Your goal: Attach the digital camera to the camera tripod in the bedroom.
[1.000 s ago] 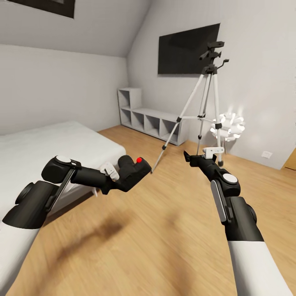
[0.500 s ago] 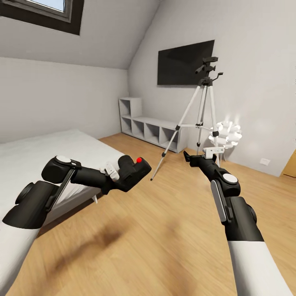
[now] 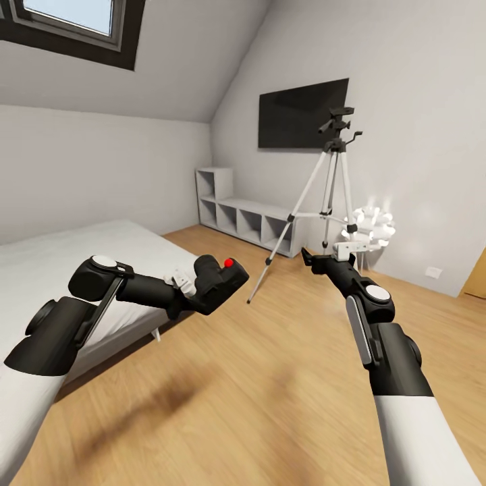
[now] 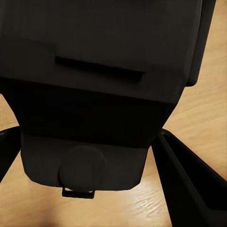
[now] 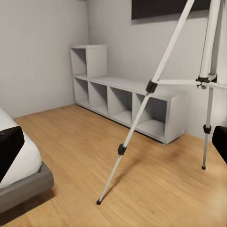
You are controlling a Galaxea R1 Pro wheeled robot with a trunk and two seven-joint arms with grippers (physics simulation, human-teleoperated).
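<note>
My left gripper [image 3: 204,295] is shut on the digital camera [image 3: 217,282], a chunky black body with a red dot on top, held above the wooden floor by the bed's corner. In the left wrist view the digital camera [image 4: 104,85] sits between the two fingers [image 4: 189,184]. The camera tripod [image 3: 329,182] stands on silver legs ahead and to the right, under the wall TV, its black head bare. My right gripper [image 3: 308,259] is open and empty, short of the tripod. In the right wrist view its fingers [image 5: 9,149] sit at the edges and a leg of the camera tripod [image 5: 146,94] crosses between them.
A grey-framed bed [image 3: 74,263] lies to the left. A grey cubby shelf [image 3: 246,216] lines the far wall beneath the black TV [image 3: 300,111]. A white ball-cluster floor lamp [image 3: 368,226] stands just right of the tripod. A wooden door [image 3: 476,275] is at the right edge.
The whole head view has shifted: a roof window has come into sight and the tripod sits lower and slightly left. Both arms keep their pose, the camera still held.
</note>
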